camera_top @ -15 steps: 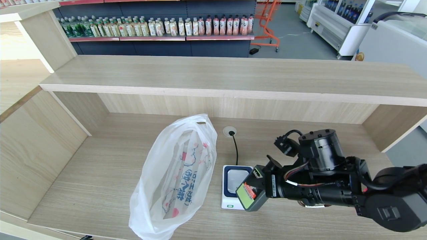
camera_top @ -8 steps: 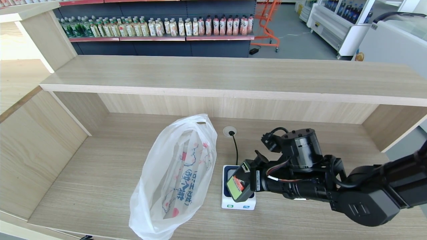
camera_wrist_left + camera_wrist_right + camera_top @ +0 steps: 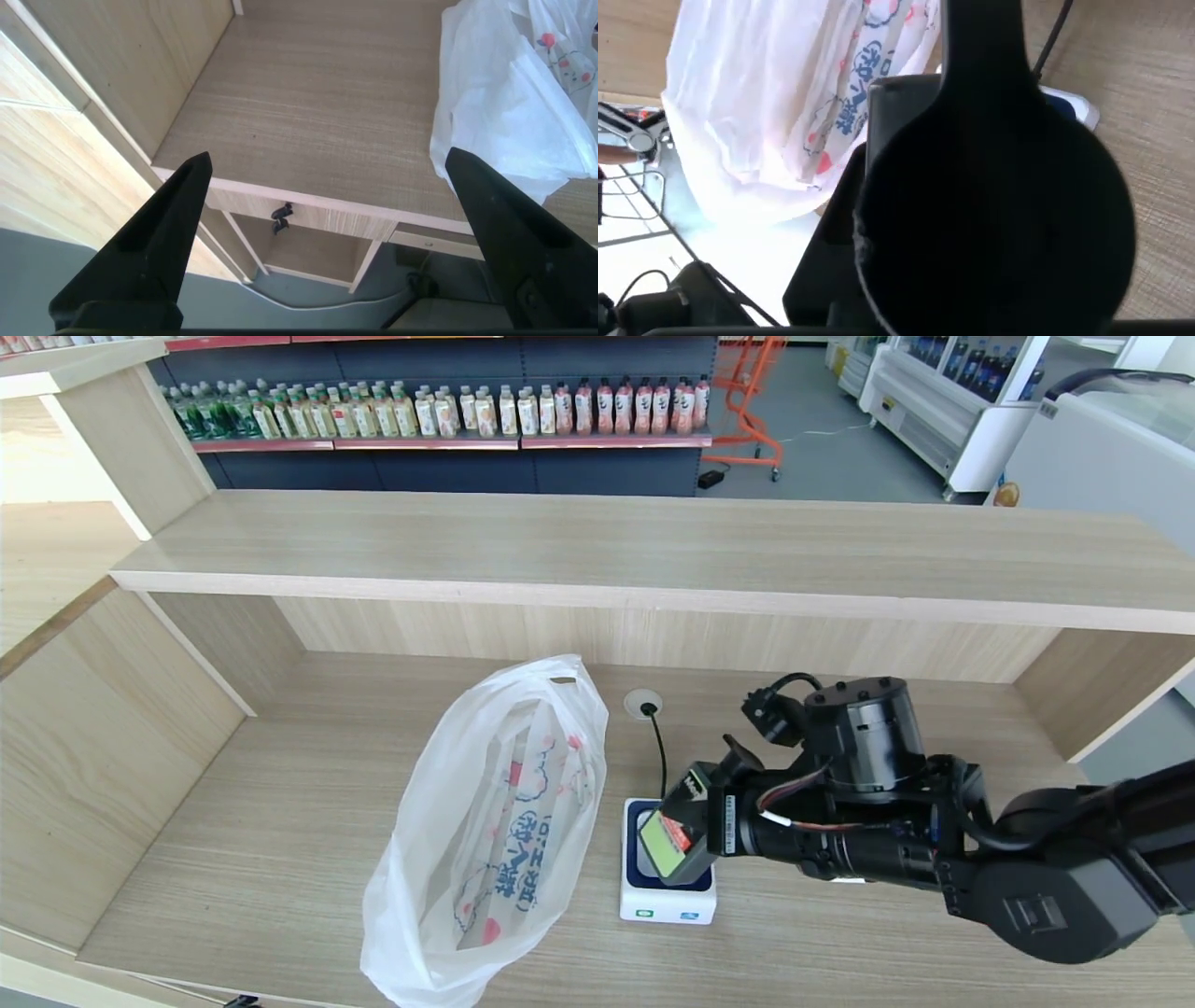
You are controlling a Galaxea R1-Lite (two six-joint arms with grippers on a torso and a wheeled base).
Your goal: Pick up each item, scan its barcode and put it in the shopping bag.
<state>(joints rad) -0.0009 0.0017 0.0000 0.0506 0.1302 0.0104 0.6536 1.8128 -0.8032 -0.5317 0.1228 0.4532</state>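
Observation:
My right gripper [image 3: 688, 833] is shut on a small dark item [image 3: 665, 846] with a green and red label, holding it tilted just above the white scanner [image 3: 667, 902] and its dark window. In the right wrist view the dark item [image 3: 990, 215] hides the fingers, and the scanner's corner [image 3: 1071, 101] shows past it. The white plastic shopping bag [image 3: 495, 831] lies to the left of the scanner with print on it. My left gripper [image 3: 327, 163] hangs open above the counter's front edge, and the bag [image 3: 514, 93] is off to one side of it.
A black cable [image 3: 658, 747] runs from the scanner to a round hole [image 3: 643, 703] in the wooden counter [image 3: 280, 821]. A raised shelf wall [image 3: 653, 635] closes the back and side panels close both ends. There is bare counter to the left of the bag.
My right arm has carried the dark item leftward from beside the scanner to over its window, then lifted it slightly. The bag and scanner have not moved.

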